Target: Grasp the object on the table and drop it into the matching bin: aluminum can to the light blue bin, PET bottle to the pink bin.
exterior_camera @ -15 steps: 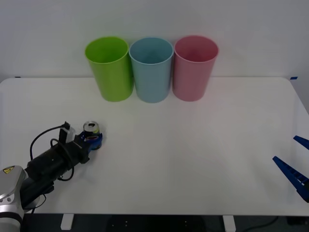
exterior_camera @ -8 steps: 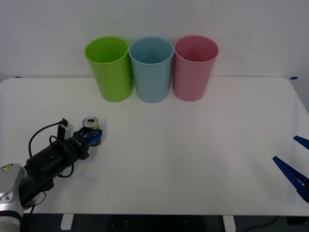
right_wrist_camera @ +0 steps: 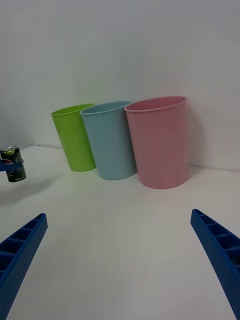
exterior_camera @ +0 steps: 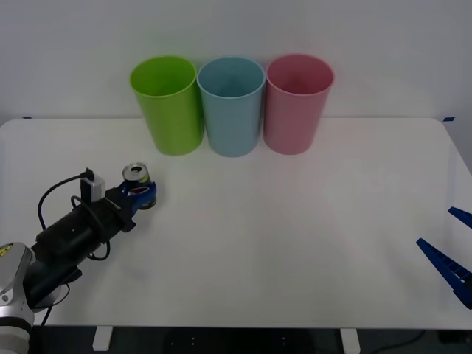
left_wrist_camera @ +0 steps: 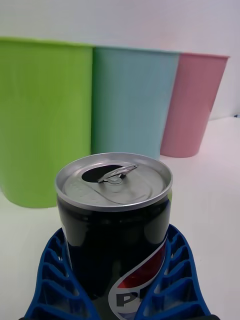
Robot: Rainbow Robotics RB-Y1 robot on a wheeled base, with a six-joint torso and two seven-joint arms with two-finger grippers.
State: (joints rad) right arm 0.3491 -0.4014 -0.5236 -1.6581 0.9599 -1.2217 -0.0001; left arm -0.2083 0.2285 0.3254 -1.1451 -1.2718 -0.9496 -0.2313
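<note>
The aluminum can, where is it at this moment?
In the front view the aluminum can is on the robot's left side, upright between the fingers of the left gripper, nearer the robot than the lime green bin at the far edge of the table.

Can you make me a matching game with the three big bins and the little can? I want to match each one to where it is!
Things:
1. lime green bin
2. light blue bin
3. pink bin
4. aluminum can

Places:
A. middle of the row of bins
B. held upright in the left gripper, near the table's left side
C. right end of the row
D. left end of the row

Pairs: 1-D, 2-A, 3-C, 4-B

The right gripper waits open at the table's right edge.
</note>
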